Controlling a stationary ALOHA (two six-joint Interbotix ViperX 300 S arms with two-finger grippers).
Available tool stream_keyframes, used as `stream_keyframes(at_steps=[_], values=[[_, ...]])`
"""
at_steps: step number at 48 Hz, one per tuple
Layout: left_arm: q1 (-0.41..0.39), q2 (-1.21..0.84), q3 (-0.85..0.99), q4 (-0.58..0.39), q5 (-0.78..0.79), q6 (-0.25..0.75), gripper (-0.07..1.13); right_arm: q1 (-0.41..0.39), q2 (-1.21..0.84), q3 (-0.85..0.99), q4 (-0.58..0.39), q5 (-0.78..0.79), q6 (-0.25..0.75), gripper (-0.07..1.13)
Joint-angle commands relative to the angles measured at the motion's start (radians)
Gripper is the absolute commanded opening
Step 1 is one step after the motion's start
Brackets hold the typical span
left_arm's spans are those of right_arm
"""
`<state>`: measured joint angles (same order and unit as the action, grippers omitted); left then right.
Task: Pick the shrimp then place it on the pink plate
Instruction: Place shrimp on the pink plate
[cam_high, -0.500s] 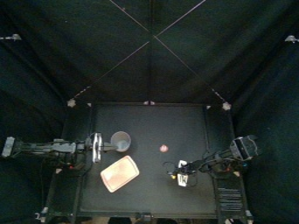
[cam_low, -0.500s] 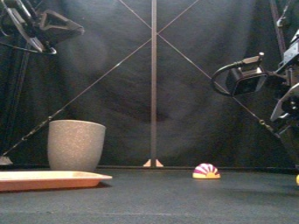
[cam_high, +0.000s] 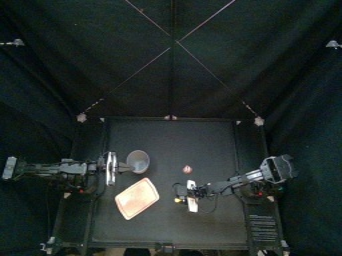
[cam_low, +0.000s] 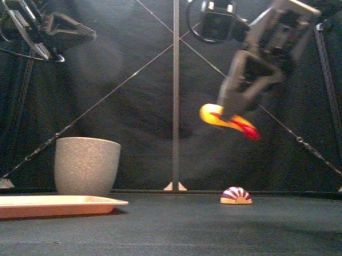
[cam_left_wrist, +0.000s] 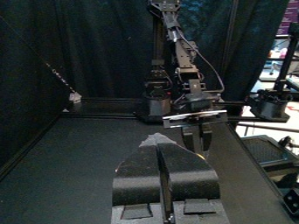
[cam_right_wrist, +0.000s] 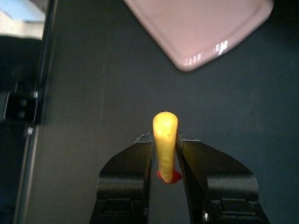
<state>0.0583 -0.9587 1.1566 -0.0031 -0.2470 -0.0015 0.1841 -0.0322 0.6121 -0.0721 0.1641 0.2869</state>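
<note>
The right gripper is clamped on the shrimp, which hangs well clear of the table, so the pick looks done and the carry is in hand. From above, the shrimp is near the plate but not over it. The next move, I judge, calls for travel toward the robot's left until the shrimp is above bare pink, then a descent and a release (low, so it does not bounce off). The left gripper, jaws together and empty, is held still high above the cup
</note>
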Motion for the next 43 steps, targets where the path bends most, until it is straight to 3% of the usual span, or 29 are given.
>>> stream_keyframes(at_steps=[1, 17, 27, 43], values=[[0.009, 0.005, -0.012, 0.002, -0.009, 0.003, 0.18, -0.037, 0.038, -0.101, -0.069, -0.092, 0.002, 0.54], [0.032, 0.005, -0.005, 0.000, -0.009, 0.003, 0.18, -0.071, 0.337, -0.394, -0.109, -0.259, 0.002, 0.55], [0.034, 0.005, 0.011, 0.000, -0.009, 0.002, 0.18, -0.069, 0.472, -0.541, -0.104, -0.262, 0.003, 0.55], [0.034, 0.005, 0.014, 0.002, -0.009, 0.002, 0.19, -0.081, 0.563, -0.632, -0.077, -0.262, 0.005, 0.57]])
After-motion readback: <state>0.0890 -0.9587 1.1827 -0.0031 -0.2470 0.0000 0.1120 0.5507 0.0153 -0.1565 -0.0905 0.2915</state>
